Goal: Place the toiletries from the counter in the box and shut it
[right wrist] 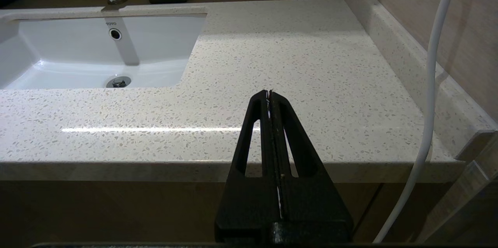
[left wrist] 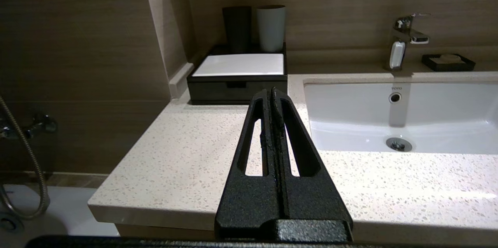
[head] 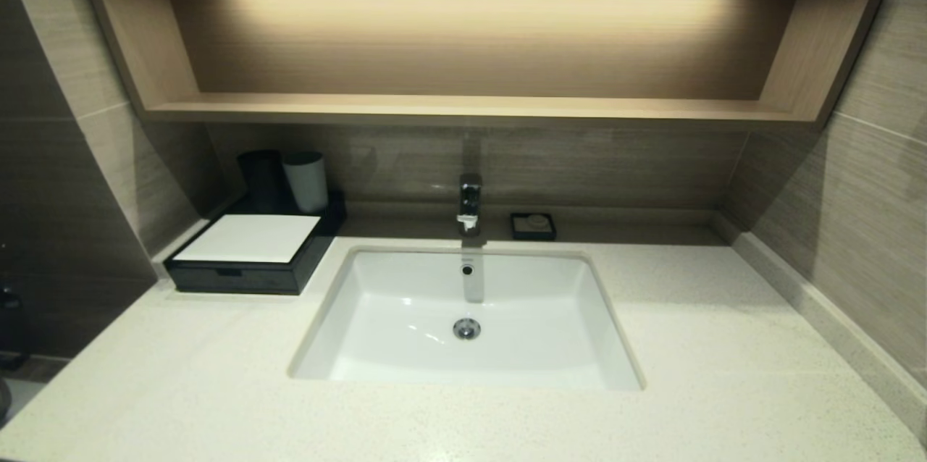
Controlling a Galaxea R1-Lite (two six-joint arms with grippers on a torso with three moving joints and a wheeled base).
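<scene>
The black box [head: 250,255] with its white top panel stands at the back left of the cream speckled counter [head: 724,346], its front drawer pushed in; it also shows in the left wrist view [left wrist: 238,81]. No toiletries but a bar of soap show in any view. My left gripper [left wrist: 271,91] is shut and empty, held off the counter's front edge, pointing toward the box. My right gripper [right wrist: 269,93] is shut and empty, held off the front edge of the counter [right wrist: 303,65] right of the sink. Neither gripper shows in the head view.
A white sink [head: 467,317] with a chrome faucet [head: 469,203] sits mid-counter. A black cup [head: 262,176] and a pale cup [head: 306,179] stand behind the box. A small black soap dish [head: 533,225] lies by the back wall. A wooden shelf [head: 463,107] hangs above. A white cable [right wrist: 432,84] crosses the right wrist view.
</scene>
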